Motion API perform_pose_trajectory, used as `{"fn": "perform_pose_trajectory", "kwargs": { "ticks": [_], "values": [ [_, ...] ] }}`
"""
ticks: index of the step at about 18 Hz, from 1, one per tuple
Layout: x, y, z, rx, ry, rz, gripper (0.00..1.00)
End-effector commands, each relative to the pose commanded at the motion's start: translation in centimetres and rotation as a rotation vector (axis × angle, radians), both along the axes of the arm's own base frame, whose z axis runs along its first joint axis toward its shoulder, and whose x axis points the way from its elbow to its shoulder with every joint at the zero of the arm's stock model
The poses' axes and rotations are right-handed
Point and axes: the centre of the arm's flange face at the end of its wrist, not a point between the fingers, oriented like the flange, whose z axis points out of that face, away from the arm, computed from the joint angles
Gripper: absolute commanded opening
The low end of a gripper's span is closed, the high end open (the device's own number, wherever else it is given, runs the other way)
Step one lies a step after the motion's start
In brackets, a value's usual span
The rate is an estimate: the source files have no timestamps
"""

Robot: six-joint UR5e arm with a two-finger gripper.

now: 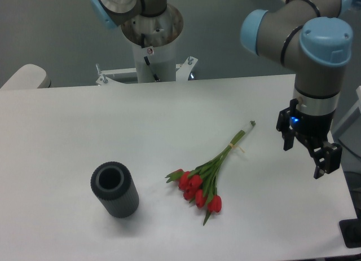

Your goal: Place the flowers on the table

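Item one: the flowers (204, 180), a small tied bunch of red tulips. They lie flat on the table (67, 125), right of centre and toward the near edge. Red heads are clustered at the near-left end; the thin green stems run up and to the right, ending at a cut tip farther back. The long axis is thus a diagonal, near-left to far-right. Nothing touches the bunch.

Item two: the gripper (307, 149), on the single arm, over the right margin of the table. Its jaws stand parted, the two dark fingers visibly separate, and they hold nothing. The flowers lie to its left and slightly nearer; the stem tip is the closest part, with a plain gap of white tabletop between it and the fingers.

Item three: the arm. The grey wrist section hangs roughly vertical above the gripper, blue-capped joints above it, with the upper links reaching back toward the base column at the far side. Fingers point downward and a little toward the right edge, off the surface as far as I can judge.

Item four: a dark grey ribbed cylinder (114, 190), hollow, at the near left, well apart from the flowers.

Assessment: with the bunch resting on the table and free of the jaws, the placing looks complete; any further move would be clearing away.
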Motion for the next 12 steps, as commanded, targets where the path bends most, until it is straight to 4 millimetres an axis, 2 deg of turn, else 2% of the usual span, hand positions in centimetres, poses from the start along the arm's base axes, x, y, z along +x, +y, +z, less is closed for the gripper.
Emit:
{"fn": "perform_pose_trajectory", "kwargs": {
  "ticks": [12],
  "values": [
    [0.23, 0.01, -0.40, -0.001, -0.003, -0.002, 1.00]
  ]
}}
